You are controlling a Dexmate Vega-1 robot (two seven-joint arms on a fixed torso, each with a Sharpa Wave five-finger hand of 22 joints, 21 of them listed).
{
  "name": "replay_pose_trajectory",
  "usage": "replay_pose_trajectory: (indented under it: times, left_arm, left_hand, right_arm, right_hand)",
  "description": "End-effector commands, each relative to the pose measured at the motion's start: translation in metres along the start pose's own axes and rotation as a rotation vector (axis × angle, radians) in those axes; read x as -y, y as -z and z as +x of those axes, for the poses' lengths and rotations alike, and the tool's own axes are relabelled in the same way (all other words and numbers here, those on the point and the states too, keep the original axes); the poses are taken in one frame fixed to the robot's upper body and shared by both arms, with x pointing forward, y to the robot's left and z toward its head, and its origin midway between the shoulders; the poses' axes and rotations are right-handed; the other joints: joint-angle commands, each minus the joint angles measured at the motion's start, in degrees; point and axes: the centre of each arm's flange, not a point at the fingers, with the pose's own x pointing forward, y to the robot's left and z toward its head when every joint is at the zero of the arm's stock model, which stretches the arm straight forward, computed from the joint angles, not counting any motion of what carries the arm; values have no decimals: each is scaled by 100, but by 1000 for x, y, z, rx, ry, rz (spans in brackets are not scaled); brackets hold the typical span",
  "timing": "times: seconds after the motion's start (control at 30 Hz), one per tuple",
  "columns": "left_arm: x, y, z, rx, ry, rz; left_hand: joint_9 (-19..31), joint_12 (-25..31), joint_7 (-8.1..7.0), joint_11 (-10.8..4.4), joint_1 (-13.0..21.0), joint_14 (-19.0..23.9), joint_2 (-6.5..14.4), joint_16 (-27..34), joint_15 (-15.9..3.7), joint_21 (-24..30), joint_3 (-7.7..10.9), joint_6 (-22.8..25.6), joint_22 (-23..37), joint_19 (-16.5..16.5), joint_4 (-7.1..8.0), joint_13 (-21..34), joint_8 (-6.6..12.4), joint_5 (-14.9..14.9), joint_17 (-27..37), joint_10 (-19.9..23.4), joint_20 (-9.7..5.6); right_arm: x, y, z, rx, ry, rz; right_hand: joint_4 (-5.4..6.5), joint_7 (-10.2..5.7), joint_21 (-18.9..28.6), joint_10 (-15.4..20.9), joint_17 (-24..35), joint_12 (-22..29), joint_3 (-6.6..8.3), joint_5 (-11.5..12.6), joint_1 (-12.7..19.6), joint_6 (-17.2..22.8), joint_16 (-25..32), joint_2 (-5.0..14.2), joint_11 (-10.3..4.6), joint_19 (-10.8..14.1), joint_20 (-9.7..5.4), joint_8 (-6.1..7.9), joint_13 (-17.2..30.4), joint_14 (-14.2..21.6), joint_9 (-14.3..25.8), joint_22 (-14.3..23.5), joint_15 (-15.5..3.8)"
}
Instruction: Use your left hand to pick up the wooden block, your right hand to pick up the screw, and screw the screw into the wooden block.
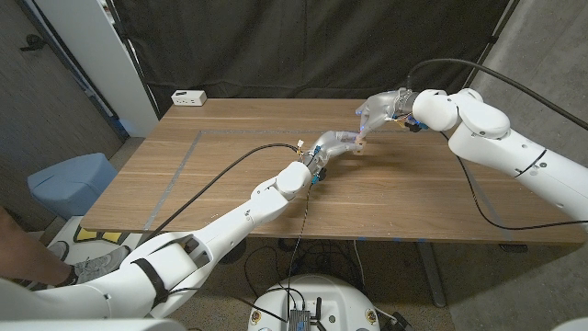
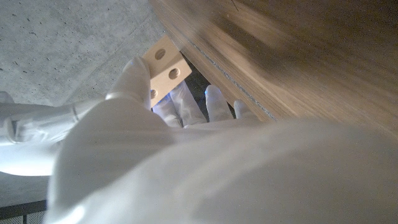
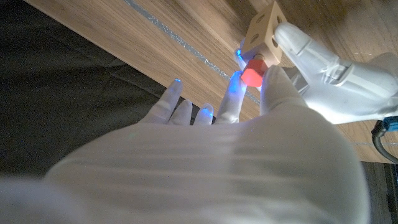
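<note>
Head view: the two hands are met above the far middle of the worktop (image 1: pixel 230 165), and the screwing step is judged to be in hand, since both pick-ups appear done. The wooden block (image 1: pixel 361 142) is held off the worktop by the left hand (image 1: pixel 333 147), and the right hand (image 1: pixel 384 108) is brought against it from the far right side.

In the left wrist view the block (image 2: pixel 165 70) is seen pinched at the tips of the left hand (image 2: pixel 155 124), with its holed face turned to the camera; round holes are visible on that face. The other fingers are seen straight and apart beside it.

In the right wrist view a red screw (image 3: pixel 252 76) is held between the thumb and a finger of the right hand (image 3: pixel 249 124), and it is pressed against, or just at, a face of the block (image 3: pixel 264 28). The remaining fingers (image 3: pixel 169 102) are spread and touch nothing. Whether the tip is already seated in a hole cannot be told, as the joint is hidden by the fingers.

The next move is judged to call for the screw being kept square to the hole and turned about its own axis, while the block is held steady in a firm pinch. A slip of the thin pinch on either part is the likely risk.
</note>
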Motion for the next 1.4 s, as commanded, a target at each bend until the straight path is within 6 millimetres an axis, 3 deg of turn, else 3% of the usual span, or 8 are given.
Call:
replay_pose_trajectory:
  times: [0.03, 0.93, 1.4]
  left_arm:
    - [-1, 0, -1, -1, -3, -1]
    - [-3, 2, 0, -4, -2, -6]
    - [-3, 3, 0, -6, -1, -6]
  left_hand:
    - [27, 51, 56, -1, 52, 48, 195, -3, -342, 30, 113, 155, 26, 33, 74, 147, 37, 21, 8, 54, 29]
    - [27, 44, 78, 2, 48, 49, 196, -3, -331, 30, 120, 138, 26, 35, 73, 147, 30, 22, 6, 35, 31]
    - [28, 44, 70, 2, 41, 48, 201, -5, -322, 30, 128, 146, 27, 33, 75, 148, 34, 26, 5, 32, 36]
  right_arm:
    - [-3, 3, 2, 2, 24, 41]
    - [-6, 4, 10, -5, 51, 73]
    - [-11, -1, 11, -21, 49, 52]
  right_hand:
    - [50, 32, 61, 114, 21, 40, 6, -1, 4, 116, 53, 80, 6, 89, -49, 53, 19, 113, 13, 20, -305]
    - [250, 364, 76, 739, 43, 99, -158, -10, -440, 640, 165, 249, 137, 386, -112, 136, 1, 496, -95, 23, -446]
    - [244, 410, 66, 1045, 16, 114, -240, 2, -574, 1072, 188, 268, 107, 477, -119, 199, -9, 681, -145, 24, -505]
